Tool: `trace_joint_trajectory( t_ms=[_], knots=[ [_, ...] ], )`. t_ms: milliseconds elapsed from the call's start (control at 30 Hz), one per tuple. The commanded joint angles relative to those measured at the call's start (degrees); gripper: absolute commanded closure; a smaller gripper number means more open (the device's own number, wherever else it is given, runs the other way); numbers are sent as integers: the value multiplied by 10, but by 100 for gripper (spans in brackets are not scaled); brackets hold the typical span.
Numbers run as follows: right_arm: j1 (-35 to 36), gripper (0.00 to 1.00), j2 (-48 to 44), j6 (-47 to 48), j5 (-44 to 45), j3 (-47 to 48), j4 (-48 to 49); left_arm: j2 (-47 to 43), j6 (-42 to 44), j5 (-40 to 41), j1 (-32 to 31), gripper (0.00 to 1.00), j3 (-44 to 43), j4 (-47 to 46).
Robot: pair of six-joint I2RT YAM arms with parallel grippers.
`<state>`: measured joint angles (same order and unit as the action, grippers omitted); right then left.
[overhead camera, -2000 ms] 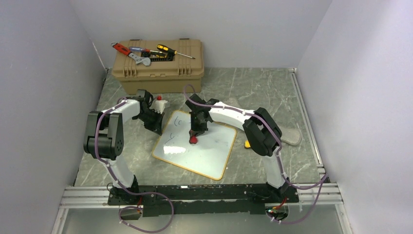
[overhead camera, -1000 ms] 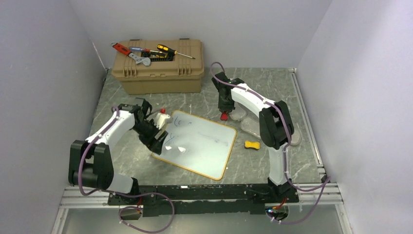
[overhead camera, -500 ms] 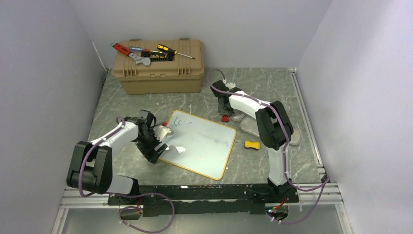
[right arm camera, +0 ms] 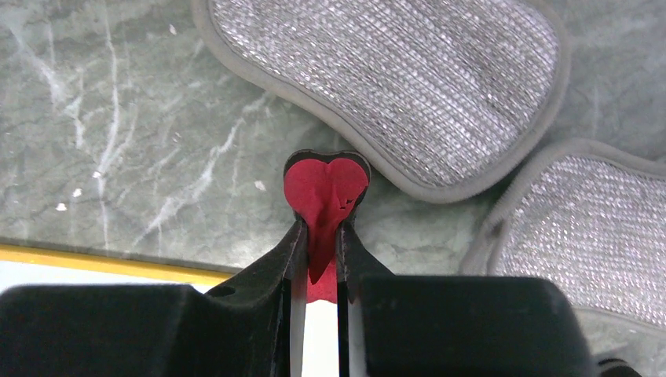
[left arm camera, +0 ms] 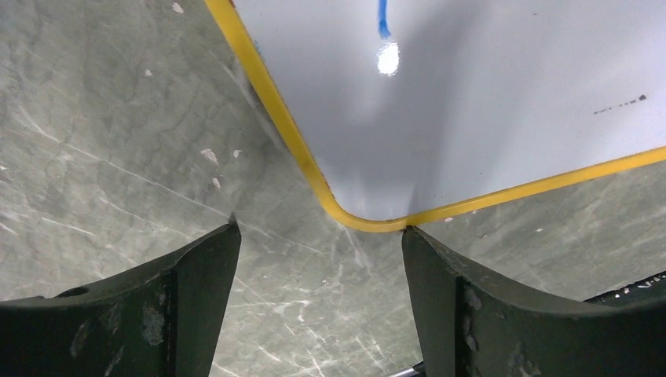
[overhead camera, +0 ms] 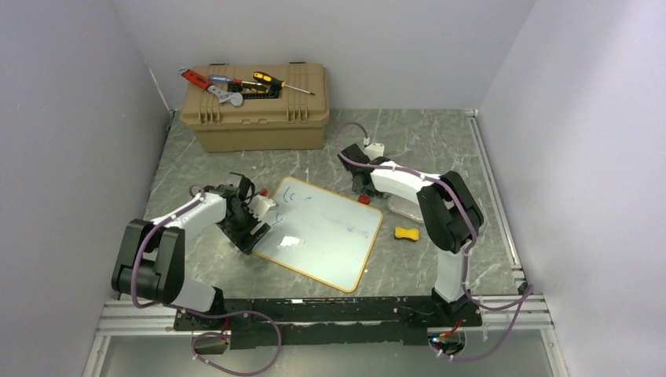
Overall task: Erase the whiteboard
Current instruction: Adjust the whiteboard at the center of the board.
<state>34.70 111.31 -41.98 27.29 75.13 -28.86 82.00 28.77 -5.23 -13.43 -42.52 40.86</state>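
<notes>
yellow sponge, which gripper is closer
Right. The right gripper is by the whiteboard's far right corner, near the yellow sponge; the left gripper is across the board, at its left edge.

The whiteboard [overhead camera: 330,236] is white, yellow-framed, blue-marked; the heart [right arm camera: 326,184] red; the pads [right arm camera: 393,71] silver-grey mesh.

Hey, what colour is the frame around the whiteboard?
Yellow-orange. The frame of the whiteboard shows clearest in the left wrist view, against the grey-green marbled table.
</notes>
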Motion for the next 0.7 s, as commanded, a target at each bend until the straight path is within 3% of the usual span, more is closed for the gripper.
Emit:
trace_joint_trajectory(
  t_ms=[0, 667],
  knots=[
    [21, 100, -34, -41, -11, -34, -36, 52, -26, 23, 0, 19, -16, -108],
    [72, 100, -120, -101, -27, -132, -98, 229, -57, 14, -30, 25, -146, -200]
  ],
)
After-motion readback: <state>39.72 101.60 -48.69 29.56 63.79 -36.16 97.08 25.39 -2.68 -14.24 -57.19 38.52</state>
